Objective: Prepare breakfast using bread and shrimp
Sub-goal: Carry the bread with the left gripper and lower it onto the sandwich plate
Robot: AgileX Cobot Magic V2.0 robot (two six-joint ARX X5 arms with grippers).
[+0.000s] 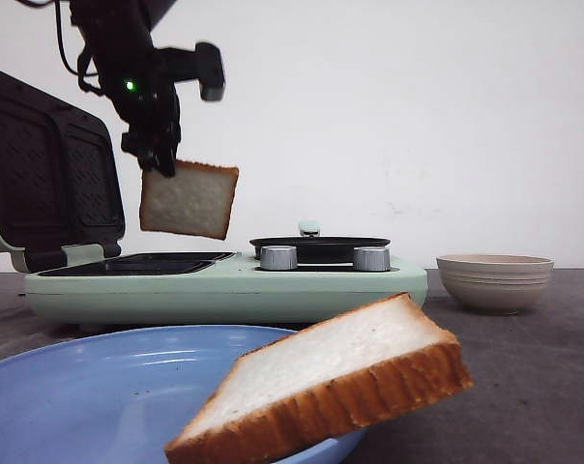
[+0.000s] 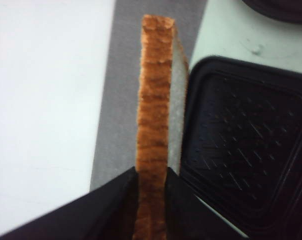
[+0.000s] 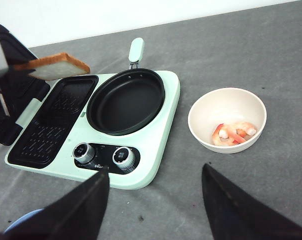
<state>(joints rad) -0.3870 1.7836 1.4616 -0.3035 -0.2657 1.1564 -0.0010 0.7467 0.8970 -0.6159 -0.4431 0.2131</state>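
My left gripper (image 1: 162, 159) is shut on a bread slice (image 1: 189, 199) and holds it in the air above the black grill plate (image 1: 147, 263) of the mint-green breakfast maker. In the left wrist view the slice's brown crust (image 2: 153, 125) stands edge-on between my fingers (image 2: 111, 205), beside the grill plate (image 2: 246, 140). A second bread slice (image 1: 331, 382) leans on the rim of the blue plate (image 1: 89, 387) at the front. The shrimp (image 3: 233, 133) lie in the beige bowl (image 3: 227, 104). My right gripper (image 3: 153, 175) is open and empty, above the table in front of the knobs.
The breakfast maker (image 3: 156, 150) has a round black pan (image 3: 125, 102) with a mint handle, two silver knobs (image 3: 124, 156), and an open lid (image 1: 45, 174) standing at the left. The beige bowl (image 1: 493, 280) sits right of it on the grey table.
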